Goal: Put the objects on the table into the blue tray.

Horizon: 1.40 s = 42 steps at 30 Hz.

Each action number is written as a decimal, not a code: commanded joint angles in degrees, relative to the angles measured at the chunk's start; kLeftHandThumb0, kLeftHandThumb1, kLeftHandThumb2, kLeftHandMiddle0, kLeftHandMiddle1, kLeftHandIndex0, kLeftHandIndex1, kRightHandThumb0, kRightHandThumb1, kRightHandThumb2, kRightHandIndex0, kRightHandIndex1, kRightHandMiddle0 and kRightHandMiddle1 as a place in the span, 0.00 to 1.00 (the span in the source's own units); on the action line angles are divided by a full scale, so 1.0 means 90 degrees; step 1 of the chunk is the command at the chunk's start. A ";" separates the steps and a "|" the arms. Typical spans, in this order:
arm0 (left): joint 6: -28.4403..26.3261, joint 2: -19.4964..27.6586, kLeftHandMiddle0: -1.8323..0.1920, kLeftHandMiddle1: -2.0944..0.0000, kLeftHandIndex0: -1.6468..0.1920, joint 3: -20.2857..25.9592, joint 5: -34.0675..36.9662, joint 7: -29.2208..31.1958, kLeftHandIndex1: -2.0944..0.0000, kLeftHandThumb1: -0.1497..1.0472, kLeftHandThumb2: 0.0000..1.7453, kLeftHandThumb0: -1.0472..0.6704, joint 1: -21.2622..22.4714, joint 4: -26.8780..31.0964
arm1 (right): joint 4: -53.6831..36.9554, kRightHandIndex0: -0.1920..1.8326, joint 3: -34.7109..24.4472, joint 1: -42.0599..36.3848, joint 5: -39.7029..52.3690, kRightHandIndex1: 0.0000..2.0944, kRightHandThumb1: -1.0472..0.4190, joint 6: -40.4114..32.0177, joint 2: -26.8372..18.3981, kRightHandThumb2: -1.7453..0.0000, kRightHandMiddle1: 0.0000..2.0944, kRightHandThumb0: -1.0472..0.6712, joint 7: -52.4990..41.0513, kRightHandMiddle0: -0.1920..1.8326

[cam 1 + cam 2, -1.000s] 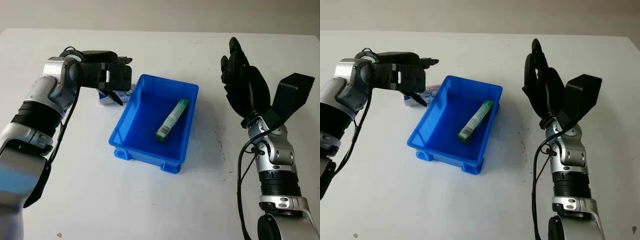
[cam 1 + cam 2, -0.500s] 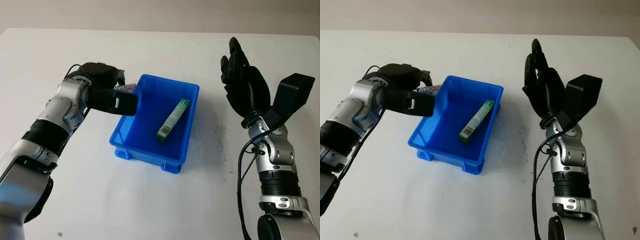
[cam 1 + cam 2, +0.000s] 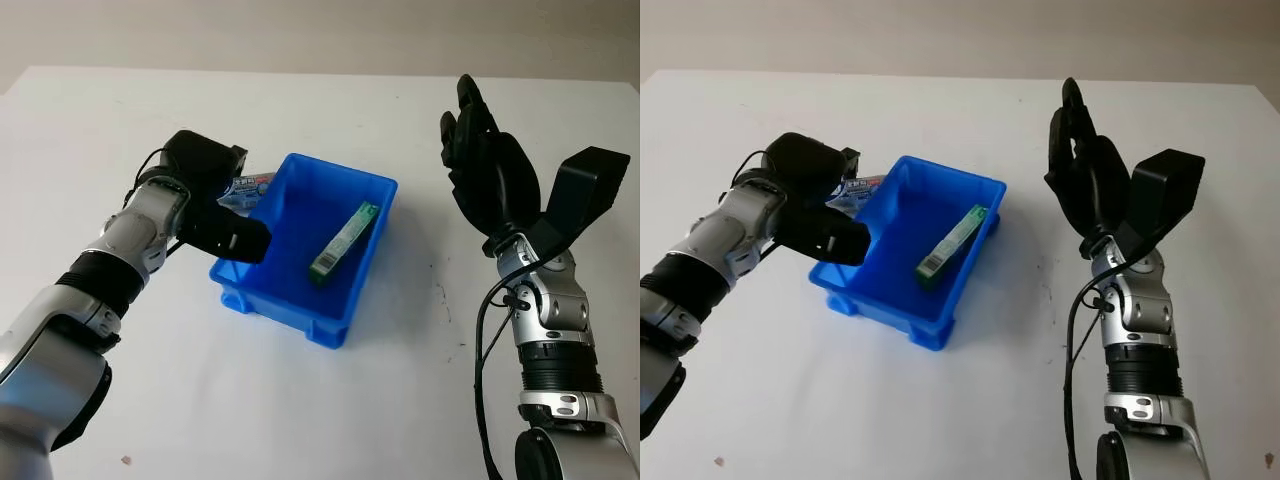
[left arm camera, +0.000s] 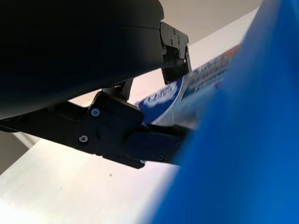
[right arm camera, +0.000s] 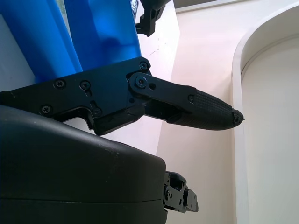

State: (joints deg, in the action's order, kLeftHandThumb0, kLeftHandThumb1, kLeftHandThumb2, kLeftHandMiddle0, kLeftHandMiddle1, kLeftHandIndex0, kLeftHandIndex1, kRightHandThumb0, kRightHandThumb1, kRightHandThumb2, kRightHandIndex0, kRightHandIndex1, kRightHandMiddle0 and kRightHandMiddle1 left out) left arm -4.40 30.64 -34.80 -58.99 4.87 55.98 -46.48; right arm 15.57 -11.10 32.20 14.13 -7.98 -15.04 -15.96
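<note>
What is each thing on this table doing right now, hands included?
Blue tray: upright on the table, skewed.
Green box: lying flat inside the tray.
Small packet: held at the tray's outer wall, not inside yet.
Left hand: shut on the packet, against the tray's side.
Right hand: open, raised above the table beside the tray, holding nothing.

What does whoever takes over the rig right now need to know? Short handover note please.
Left hand: shut on the small white-and-blue carton, held at the blue tray's left rim, not yet over the inside.
Right hand: open, raised above the table to the right of the tray, idle.
Done: green box already lies inside the tray.
Left: carry the carton over the rim and release it into the tray.
</note>
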 commanded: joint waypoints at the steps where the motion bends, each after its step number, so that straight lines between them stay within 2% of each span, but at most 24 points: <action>1: 0.0089 -0.0121 0.65 0.00 0.86 -0.0122 0.0016 -0.0004 0.30 1.00 0.19 0.37 -0.0053 -0.0213 | -0.0142 0.00 -0.0049 -0.0032 0.0032 0.00 0.00 -0.0031 -0.0036 0.61 0.00 0.18 0.0020 0.00; 2: 0.0127 -0.0110 0.66 0.00 0.86 -0.0047 0.0097 -0.0032 0.29 1.00 0.19 0.38 -0.0049 -0.0221 | -0.0159 0.00 -0.0051 -0.0037 0.0030 0.00 0.00 -0.0051 -0.0047 0.61 0.00 0.18 0.0026 0.00; 4: 0.0114 -0.0089 0.67 0.00 0.89 0.0057 0.0220 -0.0002 0.20 1.00 0.19 0.38 -0.0011 -0.0227 | -0.0168 0.00 -0.0065 -0.0037 0.0050 0.00 0.00 -0.0071 -0.0048 0.61 0.00 0.18 0.0024 0.00; 5: 0.0149 -0.0060 0.68 0.00 0.89 0.0109 0.0289 -0.0043 0.19 1.00 0.19 0.39 -0.0003 -0.0210 | -0.0152 0.00 -0.0073 -0.0034 0.0063 0.00 0.00 -0.0062 -0.0044 0.61 0.00 0.18 0.0010 0.00; 8: 0.0238 0.0029 0.79 0.00 0.91 0.0221 0.0432 -0.0116 0.18 1.00 0.18 0.41 0.0047 -0.0174 | -0.0092 0.00 -0.0077 -0.0015 0.0082 0.00 0.00 -0.0033 -0.0043 0.61 0.00 0.18 -0.0054 0.00; 12: 0.0384 0.0164 0.75 0.00 0.95 0.0273 0.0511 -0.0195 0.04 1.00 0.19 0.42 0.0150 -0.0200 | -0.0026 0.00 -0.0072 0.0026 0.0068 0.00 0.00 -0.0009 -0.0022 0.61 0.00 0.18 -0.0072 0.00; 15: 0.0403 0.0209 0.72 0.00 0.94 0.0316 0.0550 -0.0284 0.11 1.00 0.18 0.42 0.0190 -0.0207 | -0.0009 0.00 -0.0073 0.0050 0.0072 0.00 0.00 -0.0032 -0.0016 0.62 0.00 0.18 -0.0064 0.00; 18: 0.0403 0.0215 0.75 0.00 0.91 0.0360 0.0613 -0.0328 0.14 1.00 0.17 0.42 0.0233 -0.0279 | 0.0012 0.00 -0.0075 0.0061 0.0069 0.00 0.00 -0.0013 -0.0020 0.62 0.00 0.18 -0.0066 0.00; 20: 0.0410 0.0215 0.74 0.00 0.90 0.0360 0.0633 -0.0329 0.09 1.00 0.17 0.42 0.0275 -0.0335 | 0.0032 0.00 -0.0070 0.0065 0.0055 0.00 0.00 0.0011 -0.0031 0.62 0.00 0.18 -0.0077 0.00; 23: 0.0347 0.0195 0.75 0.00 0.91 0.0336 0.0639 -0.0159 0.07 1.00 0.18 0.40 0.0377 -0.0387 | 0.0033 0.00 -0.0055 0.0072 0.0022 0.00 0.00 0.0014 -0.0035 0.62 0.00 0.18 -0.0059 0.00; 27: 0.0480 0.0175 0.69 0.00 0.94 0.0653 0.1099 -0.0059 0.01 1.00 0.17 0.42 0.0429 -0.0416 | 0.0015 0.00 -0.0055 0.0079 0.0036 0.00 0.00 -0.0010 -0.0040 0.62 0.00 0.18 -0.0089 0.00; 31: 0.0517 0.0212 0.71 0.00 0.93 0.0842 0.1385 0.0055 0.00 1.00 0.18 0.42 0.0672 -0.0568 | 0.0011 0.00 -0.0056 0.0093 0.0027 0.00 0.00 -0.0019 -0.0030 0.62 0.00 0.18 -0.0063 0.00; 32: 0.0548 0.0244 0.72 0.00 0.96 0.0820 0.1372 0.0069 0.02 1.00 0.19 0.41 0.0781 -0.0662 | 0.0009 0.00 -0.0055 0.0095 0.0023 0.00 0.00 -0.0019 -0.0025 0.62 0.00 0.18 -0.0055 0.00; 33: 0.0553 0.0252 0.79 0.00 0.97 0.0863 0.1432 0.0074 0.13 1.00 0.20 0.40 0.0879 -0.0746 | 0.0004 0.00 -0.0053 0.0098 0.0021 0.00 0.00 -0.0018 -0.0017 0.62 0.00 0.18 -0.0044 0.00; 35: 0.0551 0.0293 0.83 0.00 0.97 0.0918 0.1497 0.0051 0.16 1.00 0.21 0.39 0.1058 -0.0861 | 0.0015 0.00 -0.0053 0.0105 0.0031 0.00 0.00 -0.0005 -0.0009 0.62 0.00 0.18 -0.0054 0.00; 37: 0.0562 0.0365 0.86 0.00 0.98 0.0962 0.1555 0.0146 0.06 1.00 0.22 0.39 0.1231 -0.0884 | 0.0023 0.00 -0.0049 0.0110 0.0031 0.00 0.00 -0.0003 -0.0007 0.62 0.00 0.18 -0.0058 0.00; 39: 0.0520 0.0424 0.82 0.00 0.96 0.1064 0.1676 0.0312 0.01 1.00 0.22 0.39 0.1395 -0.0865 | 0.0019 0.00 -0.0049 0.0115 0.0033 0.00 0.00 -0.0021 -0.0002 0.62 0.00 0.18 -0.0049 0.00; 41: 0.0599 0.0498 0.78 0.00 0.92 0.1138 0.1750 0.0285 0.00 1.00 0.22 0.40 0.1459 -0.0829 | 0.0013 0.00 -0.0043 0.0117 0.0023 0.00 0.00 -0.0026 -0.0001 0.62 0.00 0.19 -0.0037 0.00; 42: 0.0624 0.0527 0.79 0.00 0.92 0.1183 0.1807 0.0329 0.04 1.00 0.22 0.40 0.1493 -0.0811 | 0.0016 0.00 -0.0036 0.0118 0.0012 0.00 0.00 -0.0014 -0.0003 0.61 0.00 0.19 -0.0037 0.00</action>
State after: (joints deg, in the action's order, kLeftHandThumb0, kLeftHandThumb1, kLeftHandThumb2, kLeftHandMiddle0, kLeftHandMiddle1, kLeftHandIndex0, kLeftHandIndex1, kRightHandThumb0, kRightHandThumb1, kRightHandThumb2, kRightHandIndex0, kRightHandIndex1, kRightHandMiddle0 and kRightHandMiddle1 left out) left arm 0.97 34.02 -25.27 -43.42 7.60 67.41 -53.78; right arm 15.76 -11.52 32.27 14.16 -8.29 -15.04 -16.36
